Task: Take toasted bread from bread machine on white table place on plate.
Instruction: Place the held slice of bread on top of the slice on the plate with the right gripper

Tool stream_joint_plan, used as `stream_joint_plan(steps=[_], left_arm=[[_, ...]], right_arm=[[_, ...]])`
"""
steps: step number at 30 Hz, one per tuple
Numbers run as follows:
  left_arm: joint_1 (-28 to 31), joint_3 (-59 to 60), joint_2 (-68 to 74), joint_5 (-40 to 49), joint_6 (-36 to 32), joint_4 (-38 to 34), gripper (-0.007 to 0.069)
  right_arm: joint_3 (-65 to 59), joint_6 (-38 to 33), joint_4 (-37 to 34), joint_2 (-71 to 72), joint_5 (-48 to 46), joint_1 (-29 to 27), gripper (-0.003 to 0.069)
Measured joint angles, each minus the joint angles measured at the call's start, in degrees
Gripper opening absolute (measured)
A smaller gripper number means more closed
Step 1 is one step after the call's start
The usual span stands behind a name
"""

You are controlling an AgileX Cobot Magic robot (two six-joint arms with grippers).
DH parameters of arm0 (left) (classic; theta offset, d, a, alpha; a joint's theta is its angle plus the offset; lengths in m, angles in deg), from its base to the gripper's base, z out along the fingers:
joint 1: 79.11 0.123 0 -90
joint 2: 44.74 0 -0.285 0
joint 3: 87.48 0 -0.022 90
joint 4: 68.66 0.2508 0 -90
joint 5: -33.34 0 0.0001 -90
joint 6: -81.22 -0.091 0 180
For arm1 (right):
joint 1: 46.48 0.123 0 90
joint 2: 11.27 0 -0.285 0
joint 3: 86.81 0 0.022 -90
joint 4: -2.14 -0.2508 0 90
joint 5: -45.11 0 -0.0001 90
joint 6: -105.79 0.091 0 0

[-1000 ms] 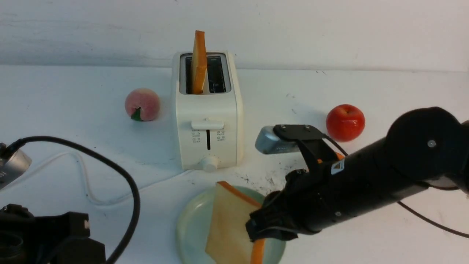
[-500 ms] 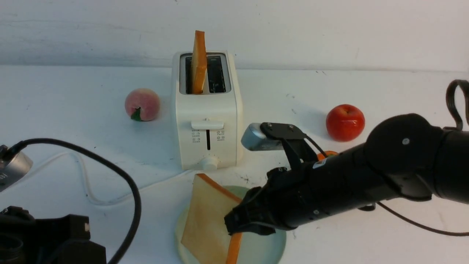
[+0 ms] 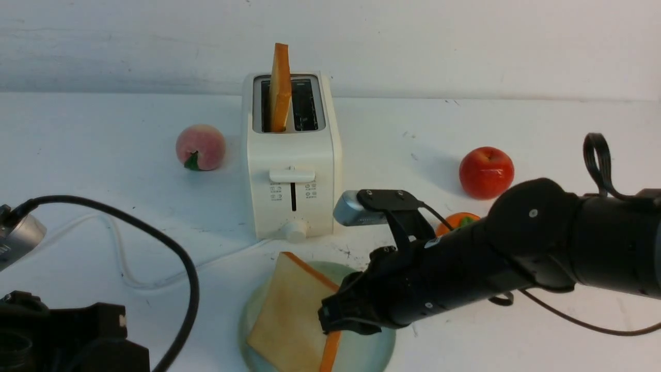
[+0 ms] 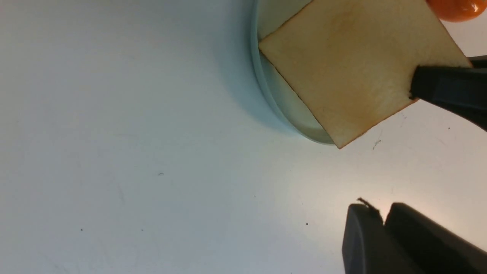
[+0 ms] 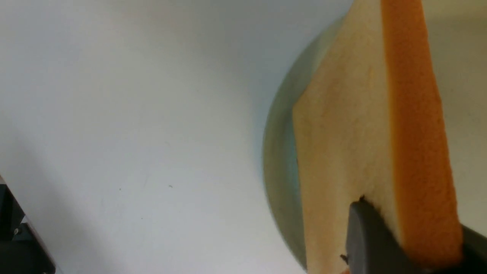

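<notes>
Near the front edge of the desk [image 3: 542, 129], at its middle: the plate [image 3: 369, 354] lies here, just in front of the bread machine [image 3: 292, 170].
Right tool [image 3: 328, 323]: clamped on the orange crust edge of the first slice [image 3: 289, 310]. I reach in from the right edge of the desk.
First slice, direction: it goes out from my right tool toward the left edge of the desk, over the plate.
First slice, attitude: it is turned like a diamond, with one corner pointing at the bread machine. That corner passes a little over the plate's rim on that side. As I judge, it leans and is not fully flat. Whether its low side rests on the plate, I cannot tell.
Left tool [image 4: 382, 217]: the fingers are together with nothing between them. It is well above the bare desk toward the front left corner, beside the plate but apart from it.
Second slice [image 3: 280, 88]: it stands upright in the left slot of the bread machine, on the far side of the plate.
Coming move, my judgement: bring the first slice down flat, let it go, then pull back toward the right edge, away from the slice, so the fingers do not drag it.
Nearer arm for the second slice: the left one, I think. That slot is on its side and it carries nothing.
</notes>
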Motion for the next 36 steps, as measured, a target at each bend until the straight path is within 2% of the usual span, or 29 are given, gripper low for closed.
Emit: stream_joint_plan(steps=[6, 9, 13, 14, 15, 16, 17, 19, 20, 21, 23, 27, 36], left_arm=[[0.0, 0.0, 0.0, 0.31, 0.0, 0.0, 0.0078], [0.0, 0.0, 0.0, 0.47, 0.0, 0.0, 0.0081], [0.0, 0.0, 0.0, 0.57, 0.0, 0.0, 0.0086], [0.0, 0.0, 0.0, 0.57, 0.0, 0.0, 0.0087], [0.0, 0.0, 0.0, 0.57, 0.0, 0.0, 0.009], [0.0, 0.0, 0.0, 0.57, 0.0, 0.0, 0.0091], [0.0, 0.0, 0.0, 0.57, 0.0, 0.0, 0.0091], [0.0, 0.0, 0.0, 0.57, 0.0, 0.0, 0.0092], [0.0, 0.0, 0.0, 0.57, 0.0, 0.0, 0.0092], [0.0, 0.0, 0.0, 0.57, 0.0, 0.0, 0.0092], [0.0, 0.0, 0.0, 0.57, 0.0, 0.0, 0.0092], [0.0, 0.0, 0.0, 0.57, 0.0, 0.0, 0.0092], [0.0, 0.0, 0.0, 0.57, 0.0, 0.0, 0.0092]], right_arm=[[0.0, 0.0, 0.37, -0.99, 1.81, 0.0, 0.0108], [0.0, 0.0, 1.41, -0.99, 2.5, 0.0, 0.0135], [0.0, 0.0, 2.3, -1.05, 2.85, 0.0, 0.0241], [0.0, 0.0, 2.31, -1.05, 2.85, 0.0, 0.0248], [0.0, 0.0, 2.42, -1.05, 2.9, 0.0, 0.0316], [0.0, 0.0, 2.49, -1.05, 3.05, 0.0, 0.0354], [0.0, 0.0, 2.49, -1.05, 3.06, 0.0, 0.0362], [0.0, 0.0, 2.53, -1.05, 3.19, 0.0, 0.0425], [0.0, 0.0, 2.8, -1.05, 3.7, 0.0, 0.048], [0.0, 0.0, 2.8, -1.05, 3.84, 0.0, 0.0486], [0.0, 0.0, 3.85, -1.05, 5.88, 0.0, 0.0554], [0.0, 0.0, 5.36, -1.05, 9.98, 0.0, 0.0589], [0.0, 0.0, 10.05, -1.05, 16.21, -0.12, 0.0588]])
